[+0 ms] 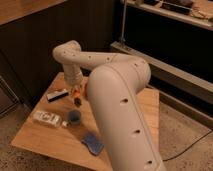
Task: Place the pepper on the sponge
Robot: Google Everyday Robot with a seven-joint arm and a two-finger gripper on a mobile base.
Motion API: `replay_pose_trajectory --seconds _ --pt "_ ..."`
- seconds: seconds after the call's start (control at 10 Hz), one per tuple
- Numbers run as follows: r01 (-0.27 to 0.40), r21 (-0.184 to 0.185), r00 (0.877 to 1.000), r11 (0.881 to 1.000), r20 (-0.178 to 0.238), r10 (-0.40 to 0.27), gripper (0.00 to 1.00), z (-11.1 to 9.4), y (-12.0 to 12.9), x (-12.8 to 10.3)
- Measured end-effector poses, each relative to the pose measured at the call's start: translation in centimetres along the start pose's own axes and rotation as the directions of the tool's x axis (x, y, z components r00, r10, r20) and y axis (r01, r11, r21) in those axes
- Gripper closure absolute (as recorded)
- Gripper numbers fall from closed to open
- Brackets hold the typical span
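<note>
Looking down through the one camera, we find the arm (120, 110) filling the middle of the frame. Its thick white link hides the right half of the surface (35, 142) and whatever stands there. The hand (76, 90) is hard to make out: it hangs small and dim below the bent wrist, over the far part of the surface, and its fingers blur into what is under them. We read the hand as closed tight, with the pepper (77, 96) pinched in it. The pepper shows as a short orange streak pointing down from the hand, dark stem end lowest; we cannot tell whether that end touches the wood. A flat black-and-white object (57, 95) lies near the hand, to its left in the frame. A cup (74, 116) stands nearer us, with a white bottle (47, 118) on its side next to it. The sponge (93, 143) lies flat by the near edge, against the arm's outline, well apart from hand and pepper.
</note>
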Motion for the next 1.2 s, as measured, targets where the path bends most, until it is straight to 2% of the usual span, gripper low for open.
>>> replay_pose_trajectory --seconds 0.2,0.3,0.7,0.9,1.2 --pt "-0.022 -0.027 1.000 0.999 -0.013 0.021 1.00 0.3 1.4 3.6" --pt "-0.021 -0.027 1.000 0.999 -0.013 0.021 1.00 0.2 1.8 4.8" --pt "0.009 0.004 1.000 1.000 -0.009 -0.009 1.00 0.0 3.2 8.2" --pt "0.009 0.007 1.000 1.000 -0.007 -0.009 1.00 -0.2 3.6 9.8" --pt "-0.025 -0.043 0.999 0.999 -0.022 0.024 1.00 -0.3 4.9 12.4"
